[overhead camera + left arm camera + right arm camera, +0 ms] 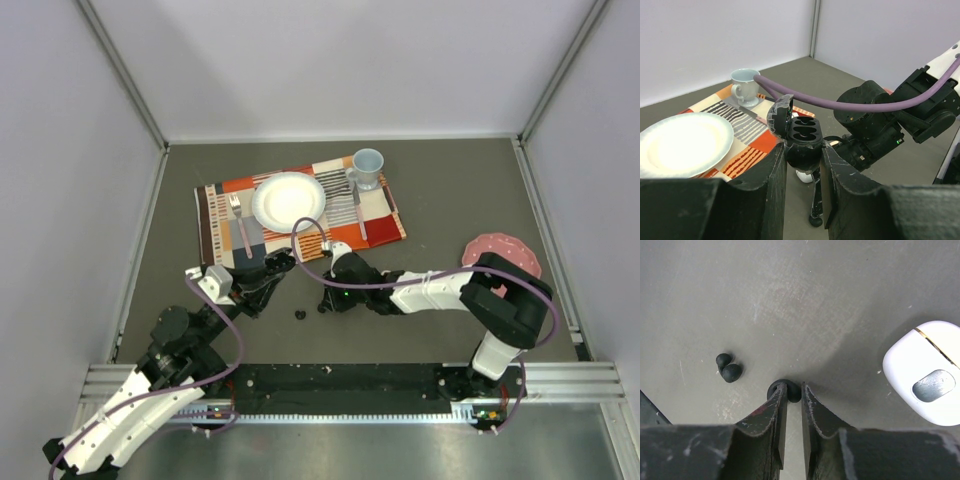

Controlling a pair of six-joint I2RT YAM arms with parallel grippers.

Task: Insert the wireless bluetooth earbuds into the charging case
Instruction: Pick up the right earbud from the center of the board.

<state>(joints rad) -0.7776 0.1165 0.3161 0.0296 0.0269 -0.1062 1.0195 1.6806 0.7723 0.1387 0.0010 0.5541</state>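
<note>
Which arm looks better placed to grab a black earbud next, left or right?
Right. The right gripper sits at the table with its fingertips straddling a black earbud. The left gripper is occupied, clamped on the open charging case, ready to receive it.

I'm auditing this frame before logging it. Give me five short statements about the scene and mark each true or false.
1. The left tool grips a black charging case with its lid open. True.
2. The case's wells hold earbuds. False: the wells that show are empty.
3. A white case lies closed on the table. True.
4. The cup stands on the white plate. False: it stands on the placemat, beyond the plate.
5. A black earbud sits at the tips of the right tool. True.
</note>
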